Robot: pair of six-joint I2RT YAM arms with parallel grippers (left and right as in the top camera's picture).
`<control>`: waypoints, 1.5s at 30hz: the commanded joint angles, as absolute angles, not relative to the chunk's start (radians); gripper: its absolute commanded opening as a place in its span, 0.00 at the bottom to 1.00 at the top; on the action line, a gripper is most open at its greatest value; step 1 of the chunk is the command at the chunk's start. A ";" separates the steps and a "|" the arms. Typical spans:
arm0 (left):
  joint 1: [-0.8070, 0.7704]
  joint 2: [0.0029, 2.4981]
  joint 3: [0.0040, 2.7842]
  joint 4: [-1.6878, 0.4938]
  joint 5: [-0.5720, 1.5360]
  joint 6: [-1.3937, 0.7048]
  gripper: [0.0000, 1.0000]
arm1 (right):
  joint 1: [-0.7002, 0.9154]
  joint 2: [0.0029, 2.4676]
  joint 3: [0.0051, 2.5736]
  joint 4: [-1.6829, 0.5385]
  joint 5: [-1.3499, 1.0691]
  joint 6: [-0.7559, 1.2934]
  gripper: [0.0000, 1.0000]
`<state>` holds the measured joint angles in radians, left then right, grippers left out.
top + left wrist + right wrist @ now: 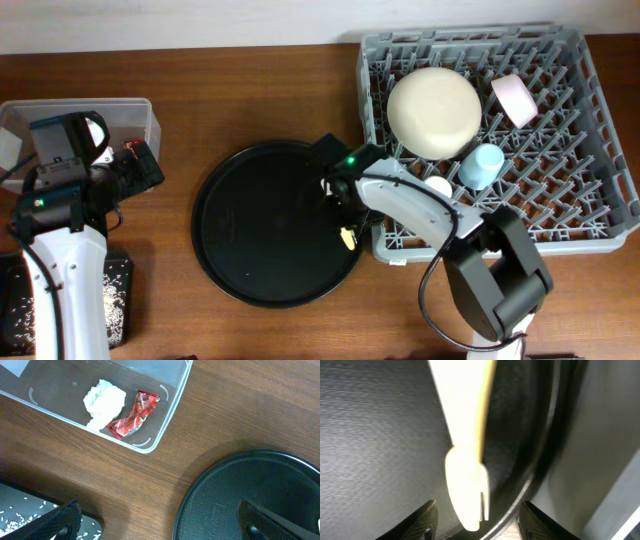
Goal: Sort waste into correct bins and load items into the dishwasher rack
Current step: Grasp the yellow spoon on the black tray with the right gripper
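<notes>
The grey dishwasher rack [590, 215] holds the large cream bowl [433, 110], the small pink bowl [515, 99], the light blue cup [481, 165] and the white cup [438, 186]. My right gripper [340, 212] is open low over the right edge of the round black tray [260, 225]. A pale fork [466, 455] lies on the tray between its fingers [480, 521]; its tip shows in the overhead view [347, 238]. My left gripper [157, 521] is open and empty above bare table. The clear tub [172, 407] holds the white paper wad [104, 401] and the red wrapper [135, 414].
The shallow black tray [15, 510] with rice grains [12, 521] lies at the front left, also in the overhead view [115, 300]. The clear tub [150, 118] stands at the far left. The rack's near-left corner [385, 245] is close to the right gripper.
</notes>
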<state>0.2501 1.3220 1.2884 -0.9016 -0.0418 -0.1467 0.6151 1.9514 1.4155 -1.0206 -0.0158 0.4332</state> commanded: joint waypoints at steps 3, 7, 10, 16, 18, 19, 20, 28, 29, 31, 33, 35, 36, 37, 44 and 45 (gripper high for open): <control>0.252 1.314 1.297 -0.903 -0.042 -0.142 0.99 | 0.514 1.929 1.413 -1.046 -0.030 0.355 0.56; 0.252 1.314 1.297 -0.903 -0.042 -0.142 0.99 | 0.621 1.929 1.413 -0.977 -0.068 0.333 0.57; 0.252 1.314 1.297 -0.903 -0.042 -0.142 0.99 | 0.681 1.929 1.412 -0.973 -0.029 0.330 0.57; 0.252 1.314 1.297 -0.903 -0.042 -0.142 0.99 | 0.682 1.938 1.354 -0.907 0.024 0.375 0.54; 0.252 1.314 1.297 -0.903 -0.042 -0.142 0.99 | 0.682 1.938 1.333 -0.891 0.038 0.375 0.54; 0.252 1.314 1.297 -0.903 -0.042 -0.142 0.99 | 0.682 1.938 1.327 -0.880 0.038 0.375 0.54; 0.252 1.314 1.297 -0.903 -0.042 -0.142 0.99 | 0.682 1.938 1.327 -0.880 0.039 0.375 0.54; 0.252 1.314 1.297 -0.903 -0.042 -0.142 0.99 | 0.682 1.938 1.283 -0.833 0.054 0.375 0.48; 0.252 1.314 1.297 -0.903 -0.042 -0.142 0.99 | 0.682 1.938 1.283 -0.833 0.057 0.375 0.47; 0.252 1.314 1.297 -0.903 -0.042 -0.142 0.99 | 0.682 1.938 1.278 -0.833 0.057 0.375 0.44; 0.252 1.314 1.297 -0.903 -0.042 -0.142 0.99 | 0.681 1.938 1.253 -0.810 0.061 0.375 0.44; 0.252 1.314 1.297 -0.903 -0.042 -0.142 0.99 | 0.681 1.938 1.253 -0.807 0.061 0.375 0.44; 0.252 1.314 1.297 -0.903 -0.042 -0.142 0.99 | 0.681 1.937 1.253 -0.806 0.061 0.374 0.44; 0.252 1.314 1.297 -0.903 -0.042 -0.142 0.99 | 0.681 1.937 1.253 -0.806 0.061 0.374 0.44; 0.252 1.314 1.297 -0.903 -0.042 -0.142 0.99 | 0.680 1.936 1.281 -0.807 0.091 0.371 0.45; 0.252 1.314 1.297 -0.903 -0.042 -0.142 0.99 | 0.680 1.936 1.285 -0.807 0.091 0.371 0.44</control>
